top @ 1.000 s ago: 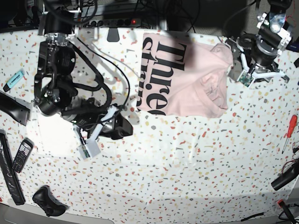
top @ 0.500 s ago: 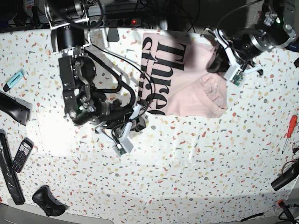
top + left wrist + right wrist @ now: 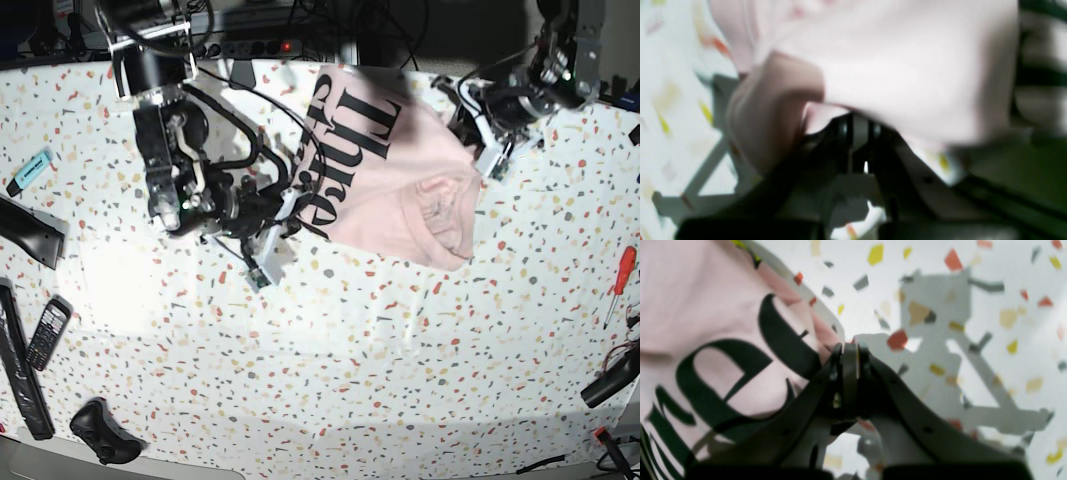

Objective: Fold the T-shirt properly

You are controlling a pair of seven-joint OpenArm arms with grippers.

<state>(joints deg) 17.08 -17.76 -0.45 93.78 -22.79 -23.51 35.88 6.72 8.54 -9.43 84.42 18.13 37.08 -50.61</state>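
Note:
The pale pink T-shirt (image 3: pixel 400 190) lies folded and skewed at the back of the speckled table (image 3: pixel 350 360), its black lettering (image 3: pixel 345 150) facing up on its left part. My right gripper (image 3: pixel 292 205) is at the shirt's lower left corner. In the right wrist view its jaws (image 3: pixel 850 355) are shut on the hem of the T-shirt (image 3: pixel 706 306) beside the letters. My left gripper (image 3: pixel 468 135) is at the shirt's right edge. In the blurred left wrist view its jaws (image 3: pixel 858 128) are shut under a fold of the T-shirt (image 3: pixel 907 66).
A teal marker (image 3: pixel 30 170), a mobile phone (image 3: pixel 47 332) and a black controller (image 3: pixel 100 430) lie along the table's left side. A red screwdriver (image 3: pixel 620 285) lies at the right edge. A power strip (image 3: pixel 250 47) and cables run along the back.
Both arms came in to the shirt and both grippers went from open to shut on it. The shirt has been tugged and turned, its lettering now slanted.

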